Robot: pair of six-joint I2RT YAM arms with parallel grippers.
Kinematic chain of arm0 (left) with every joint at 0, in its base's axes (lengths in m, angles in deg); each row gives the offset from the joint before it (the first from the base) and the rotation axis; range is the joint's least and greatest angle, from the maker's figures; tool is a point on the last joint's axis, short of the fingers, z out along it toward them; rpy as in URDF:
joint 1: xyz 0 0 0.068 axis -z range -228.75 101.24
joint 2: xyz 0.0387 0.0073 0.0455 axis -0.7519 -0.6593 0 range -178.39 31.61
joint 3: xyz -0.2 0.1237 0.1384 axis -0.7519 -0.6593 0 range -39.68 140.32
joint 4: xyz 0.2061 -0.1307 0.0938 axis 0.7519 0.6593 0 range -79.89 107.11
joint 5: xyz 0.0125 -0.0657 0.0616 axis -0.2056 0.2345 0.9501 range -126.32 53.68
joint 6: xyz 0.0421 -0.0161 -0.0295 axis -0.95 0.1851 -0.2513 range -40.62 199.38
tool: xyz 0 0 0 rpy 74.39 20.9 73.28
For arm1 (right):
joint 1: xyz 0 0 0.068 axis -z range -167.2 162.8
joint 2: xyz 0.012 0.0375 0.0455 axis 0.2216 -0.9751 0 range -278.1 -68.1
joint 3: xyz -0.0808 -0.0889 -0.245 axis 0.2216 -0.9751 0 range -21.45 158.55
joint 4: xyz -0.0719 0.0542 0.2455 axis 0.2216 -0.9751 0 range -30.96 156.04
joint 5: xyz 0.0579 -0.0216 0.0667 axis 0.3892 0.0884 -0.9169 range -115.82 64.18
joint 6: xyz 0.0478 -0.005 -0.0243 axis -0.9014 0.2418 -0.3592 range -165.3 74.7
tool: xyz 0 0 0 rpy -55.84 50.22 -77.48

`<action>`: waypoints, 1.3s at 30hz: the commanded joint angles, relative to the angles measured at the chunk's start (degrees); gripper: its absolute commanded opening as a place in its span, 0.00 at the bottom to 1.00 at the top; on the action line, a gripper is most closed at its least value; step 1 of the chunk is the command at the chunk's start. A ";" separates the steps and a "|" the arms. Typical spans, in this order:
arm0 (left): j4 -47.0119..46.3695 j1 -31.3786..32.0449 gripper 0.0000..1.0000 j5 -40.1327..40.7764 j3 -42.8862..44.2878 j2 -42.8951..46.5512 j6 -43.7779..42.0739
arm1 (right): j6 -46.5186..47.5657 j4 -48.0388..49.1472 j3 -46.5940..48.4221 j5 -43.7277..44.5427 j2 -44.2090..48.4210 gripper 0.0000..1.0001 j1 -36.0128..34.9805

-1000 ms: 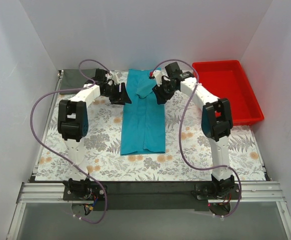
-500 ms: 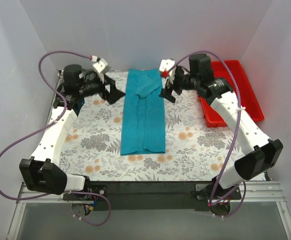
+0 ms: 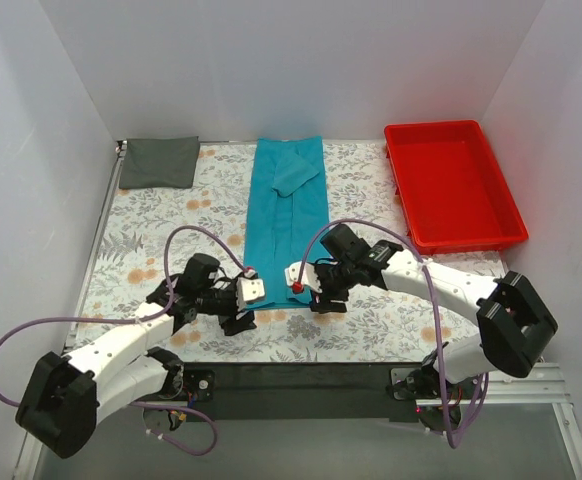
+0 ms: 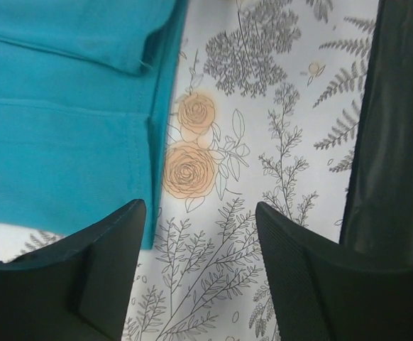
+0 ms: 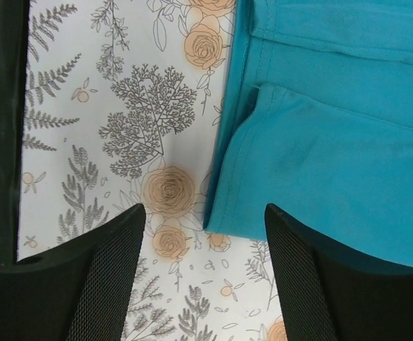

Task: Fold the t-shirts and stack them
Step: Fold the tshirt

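The teal t-shirt (image 3: 287,225) lies as a long narrow strip down the middle of the table, with a sleeve folded over its far end. The dark grey t-shirt (image 3: 159,162) lies as a flat rectangle at the back left. My left gripper (image 3: 235,318) is open and empty, low at the strip's near left corner. In the left wrist view the teal cloth (image 4: 64,142) ends just beside the left finger (image 4: 114,263) of that gripper (image 4: 199,213). My right gripper (image 3: 325,298) is open and empty at the near right corner. In the right wrist view the teal corner (image 5: 320,163) lies between the fingers of the gripper (image 5: 205,213).
A red plastic tray (image 3: 411,205) stands at the back right, with nothing in it. A floral table cloth (image 3: 161,235) covers the table. The black front rail (image 3: 291,375) runs along the near edge, close to both grippers. White walls close in the left, right and back.
Both arms have swung from the far end of the teal shirt to its near end. The grey shirt, hidden by the left arm before, now shows.
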State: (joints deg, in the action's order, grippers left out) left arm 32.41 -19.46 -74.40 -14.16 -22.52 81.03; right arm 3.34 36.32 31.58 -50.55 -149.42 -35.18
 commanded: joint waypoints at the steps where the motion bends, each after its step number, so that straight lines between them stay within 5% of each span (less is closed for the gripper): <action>1: -7.70 1.37 0.60 3.10 -3.36 -2.03 -4.55 | 0.05 8.43 -1.35 1.35 -1.30 0.70 -1.23; 6: -12.37 1.64 0.56 4.07 -6.27 -2.82 -8.76 | 1.01 12.31 -5.57 2.76 -1.91 0.58 -2.11; 18: -17.47 1.81 0.49 5.39 -5.92 -10.38 -11.31 | 0.75 20.22 -12.34 8.03 -6.22 0.54 -2.20; 23: -18.35 1.81 0.43 6.53 -6.36 -14.68 -13.16 | -0.56 21.01 -13.05 8.74 -8.76 0.29 -1.67; 30: -15.37 1.81 0.18 8.47 -4.51 -19.96 -16.50 | -0.83 20.84 -13.57 9.53 -8.77 0.01 -1.58; 35: -12.82 1.90 0.01 7.50 -2.93 -21.11 -17.03 | -1.97 18.21 -11.55 8.04 -7.98 0.01 -1.76; 39: -8.17 2.51 0.00 4.26 -0.65 -16.90 -15.37 | -4.16 16.18 -11.55 6.01 -4.91 0.01 -3.07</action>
State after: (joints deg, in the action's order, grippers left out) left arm 15.37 -17.44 -70.10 -15.36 -41.38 65.49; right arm 1.62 59.49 20.44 -43.80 -155.65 -37.30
